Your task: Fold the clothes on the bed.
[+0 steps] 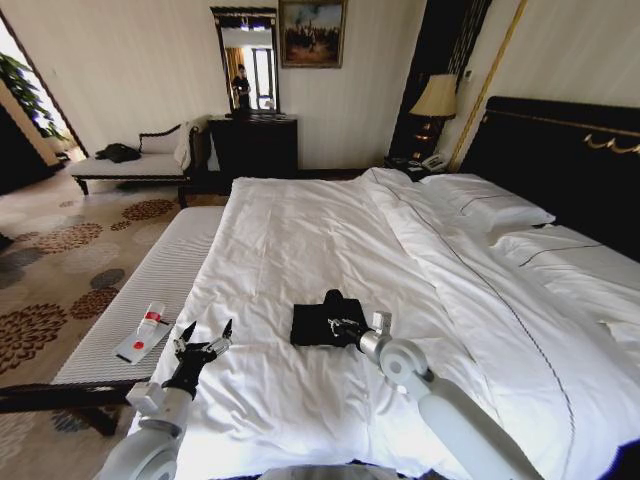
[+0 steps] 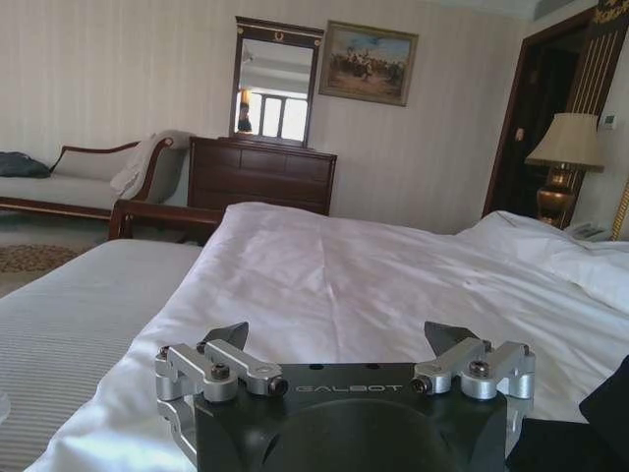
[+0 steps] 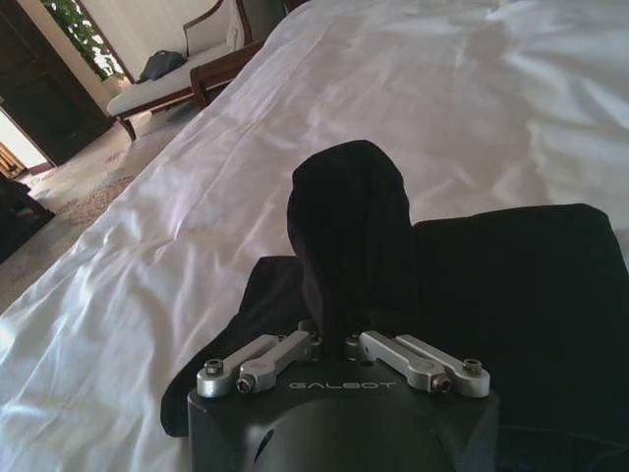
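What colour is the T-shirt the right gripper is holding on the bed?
Black. The T-shirt shows best in the right wrist view, against the white bed.

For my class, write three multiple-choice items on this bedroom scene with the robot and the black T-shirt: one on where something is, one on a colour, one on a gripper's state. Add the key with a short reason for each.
1. Where does the black T-shirt lie?
A. On the white duvet of the bed
B. On the carpet
C. On the pillows

2. What colour is the headboard of the bed?
A. White
B. Dark
C. Pale grey

3. How is the right gripper?
A. Open, well above the duvet
B. Shut on nothing
C. Shut on a raised fold of the T-shirt

Key:
1 A: the shirt rests on the duvet near the robot's edge of the bed.
2 B: the tall headboard is near black behind white pillows.
3 C: in the right wrist view, the fingers pinch black cloth pulled up; the left gripper sits open beside it.
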Tool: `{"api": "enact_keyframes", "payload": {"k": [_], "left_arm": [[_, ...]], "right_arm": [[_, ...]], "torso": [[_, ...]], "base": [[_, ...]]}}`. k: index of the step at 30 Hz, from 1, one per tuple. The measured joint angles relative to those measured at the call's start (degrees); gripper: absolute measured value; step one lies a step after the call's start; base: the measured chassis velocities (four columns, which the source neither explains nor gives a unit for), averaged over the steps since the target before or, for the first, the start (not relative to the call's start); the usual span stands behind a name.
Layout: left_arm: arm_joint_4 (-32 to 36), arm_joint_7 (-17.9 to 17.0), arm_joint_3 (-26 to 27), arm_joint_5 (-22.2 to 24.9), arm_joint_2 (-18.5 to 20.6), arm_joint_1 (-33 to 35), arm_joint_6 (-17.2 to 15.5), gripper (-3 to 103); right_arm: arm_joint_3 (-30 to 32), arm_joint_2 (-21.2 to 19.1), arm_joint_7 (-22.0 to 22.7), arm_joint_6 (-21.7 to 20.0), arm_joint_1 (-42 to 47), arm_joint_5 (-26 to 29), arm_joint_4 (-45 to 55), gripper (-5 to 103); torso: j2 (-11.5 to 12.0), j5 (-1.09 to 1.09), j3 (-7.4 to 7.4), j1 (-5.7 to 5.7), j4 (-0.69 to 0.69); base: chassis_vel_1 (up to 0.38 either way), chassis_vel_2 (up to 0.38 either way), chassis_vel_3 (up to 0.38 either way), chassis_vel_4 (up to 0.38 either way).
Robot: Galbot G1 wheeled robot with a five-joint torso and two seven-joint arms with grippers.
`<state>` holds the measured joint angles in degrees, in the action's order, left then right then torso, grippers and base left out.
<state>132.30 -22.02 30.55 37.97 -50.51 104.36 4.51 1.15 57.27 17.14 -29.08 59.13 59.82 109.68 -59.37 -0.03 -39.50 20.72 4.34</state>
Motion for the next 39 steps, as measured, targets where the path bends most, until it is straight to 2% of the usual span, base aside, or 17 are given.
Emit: {"api": "enact_keyframes", "payload": {"k": [12,25,26,29,30,32,34,38,39], "left_arm": [[0.3,0.3,1.0,-0.9,-1.2,1.7,0.4,100],[1.0,0.7,2.0,-1.4,-2.5,3.0,0.6,100],[1.0,1.0,2.5,-1.4,-2.6,3.2,0.7,100],[1.1,1.3,3.1,-1.4,-2.9,3.7,0.9,100],[1.1,1.3,3.1,-1.4,-2.9,3.7,0.9,100],[1.3,1.4,3.5,-1.4,-3.1,4.1,0.9,100],[1.4,1.4,3.6,-1.4,-3.1,4.1,0.9,100],[1.6,1.4,3.7,-1.6,-3.2,4.2,1.0,100],[1.6,1.4,3.7,-1.6,-3.2,4.2,1.0,100]], "right_arm": [[-1.9,-0.1,-1.4,0.5,-0.3,-2.6,0.0,4],[-4.6,0.2,-1.6,0.4,-1.5,-3.4,-0.1,4],[-4.9,0.6,-1.4,0.0,-1.7,-2.8,-0.5,2],[-5.2,1.8,-0.6,-0.4,-2.0,-2.1,-1.2,16],[-5.2,1.8,-0.6,-0.4,-2.0,-2.1,-1.2,16],[-5.4,2.7,0.1,-0.4,-2.3,-2.0,-1.2,27],[-5.6,2.9,0.5,-0.1,-2.5,-2.0,-0.9,27],[-6.0,3.8,1.6,1.7,-2.7,-1.9,2.3,49],[-6.0,3.8,1.6,1.7,-2.7,-1.9,2.3,49]], "torso": [[0.0,0.00,0.00,0.00,0.00],[0.0,0.00,0.00,0.00,-0.01],[0.0,0.00,0.00,0.00,-0.01],[0.0,0.00,0.00,0.00,-0.02],[0.0,0.00,0.00,0.00,-0.02],[0.0,0.00,0.00,0.00,-0.01],[0.0,0.00,0.00,0.00,-0.01],[0.0,0.00,0.00,0.00,-0.02],[0.0,0.00,0.00,0.00,-0.02]], "base": [[0.000,0.000,0.000,0.000],[0.000,0.000,0.000,0.000],[0.000,0.000,0.000,0.000],[0.000,0.000,0.000,0.000],[0.000,0.000,0.000,0.000],[0.000,0.000,0.000,0.000],[0.000,0.000,0.000,0.000],[0.000,0.000,0.000,0.000],[0.000,0.000,0.000,0.000]]}}
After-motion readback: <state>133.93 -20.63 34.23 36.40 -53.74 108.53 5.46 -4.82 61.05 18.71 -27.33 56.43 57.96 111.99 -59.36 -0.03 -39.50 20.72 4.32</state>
